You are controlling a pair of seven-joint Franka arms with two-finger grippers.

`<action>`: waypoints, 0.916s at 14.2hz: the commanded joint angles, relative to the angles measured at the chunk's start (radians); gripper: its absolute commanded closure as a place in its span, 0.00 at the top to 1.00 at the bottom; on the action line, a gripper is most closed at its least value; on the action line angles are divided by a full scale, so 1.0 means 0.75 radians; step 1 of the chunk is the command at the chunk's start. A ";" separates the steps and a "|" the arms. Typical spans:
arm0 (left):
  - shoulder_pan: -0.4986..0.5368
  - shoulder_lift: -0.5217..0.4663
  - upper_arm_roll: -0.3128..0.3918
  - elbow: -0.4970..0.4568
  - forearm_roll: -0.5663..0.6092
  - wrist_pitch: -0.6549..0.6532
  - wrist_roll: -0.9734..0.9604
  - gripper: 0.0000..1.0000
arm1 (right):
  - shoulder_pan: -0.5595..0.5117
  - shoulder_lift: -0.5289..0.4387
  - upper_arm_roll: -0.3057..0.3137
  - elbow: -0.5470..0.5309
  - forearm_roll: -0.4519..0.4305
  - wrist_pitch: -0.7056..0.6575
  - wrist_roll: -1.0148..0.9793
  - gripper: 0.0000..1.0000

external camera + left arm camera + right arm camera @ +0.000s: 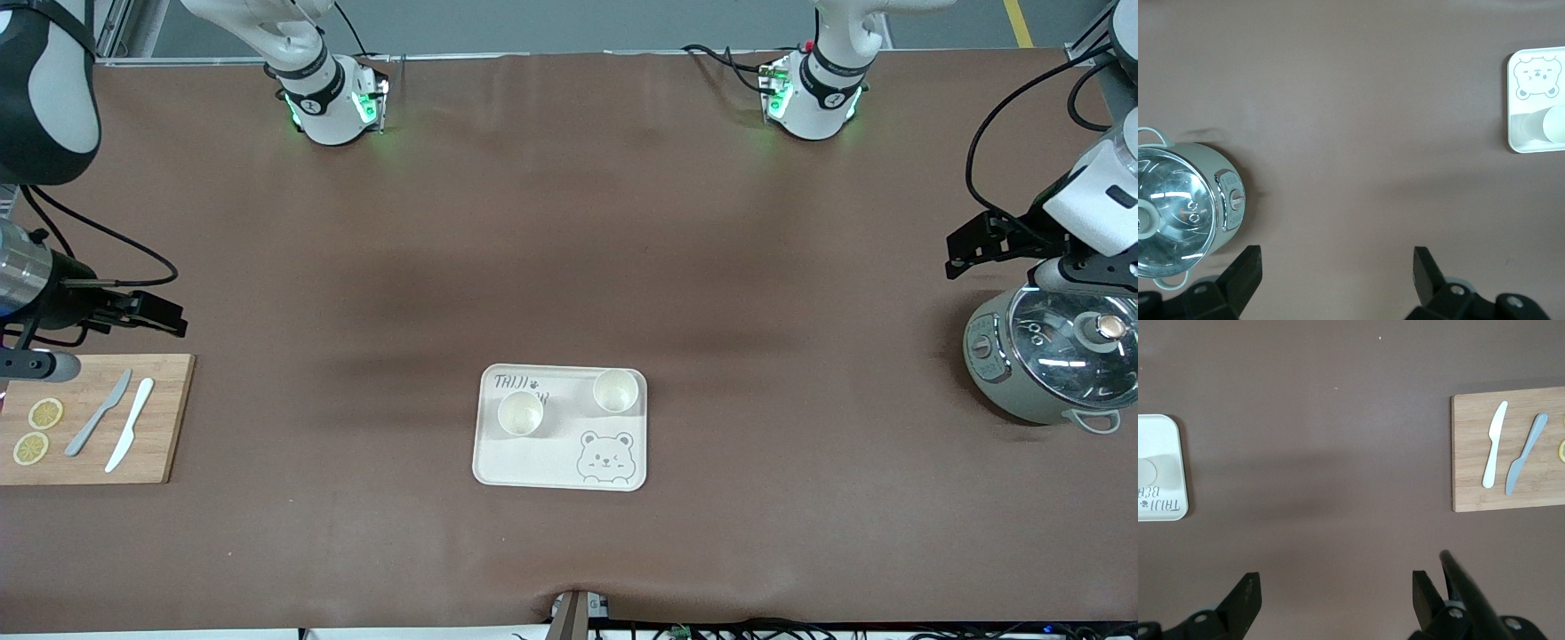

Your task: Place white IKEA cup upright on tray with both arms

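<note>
Two white cups stand upright on the cream tray (524, 464) with the bear drawing, in the middle of the table. One cup (520, 413) is toward the right arm's end, the other cup (615, 391) toward the left arm's end. My left gripper (953, 256) hangs open and empty beside the cooker; in its wrist view the left gripper (1337, 267) is over bare mat, with the tray (1513, 100) and a cup (1555, 125) at the edge. My right gripper (178, 322) is open and empty by the cutting board, and the right gripper (1336, 590) also shows over bare mat.
A green cooker with a glass lid (1053, 360) stands at the left arm's end. At the right arm's end, a wooden cutting board (160, 427) carries a grey knife (98, 413), a white knife (130, 436) and two lemon slices (44, 413). A brown mat covers the table.
</note>
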 commanded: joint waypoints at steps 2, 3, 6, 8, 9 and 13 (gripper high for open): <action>0.005 0.006 -0.003 0.017 -0.012 0.000 0.024 1.00 | -0.017 -0.032 0.019 -0.031 0.018 -0.004 -0.020 1.00; 0.005 0.006 -0.003 0.017 -0.012 0.000 0.024 1.00 | -0.019 -0.030 0.019 -0.031 0.018 -0.004 -0.024 1.00; 0.005 0.006 -0.003 0.017 -0.012 0.000 0.024 1.00 | -0.021 -0.028 0.019 -0.031 0.004 -0.002 -0.026 1.00; 0.005 0.006 -0.003 0.017 -0.012 0.000 0.024 1.00 | -0.035 -0.027 0.019 -0.033 0.004 -0.004 -0.032 1.00; 0.005 0.006 -0.003 0.017 -0.012 0.000 0.024 1.00 | -0.037 -0.027 0.019 -0.033 0.004 -0.002 -0.044 1.00; 0.005 0.010 -0.003 0.017 -0.012 0.000 0.024 1.00 | -0.035 -0.027 0.019 -0.033 0.020 0.002 -0.040 1.00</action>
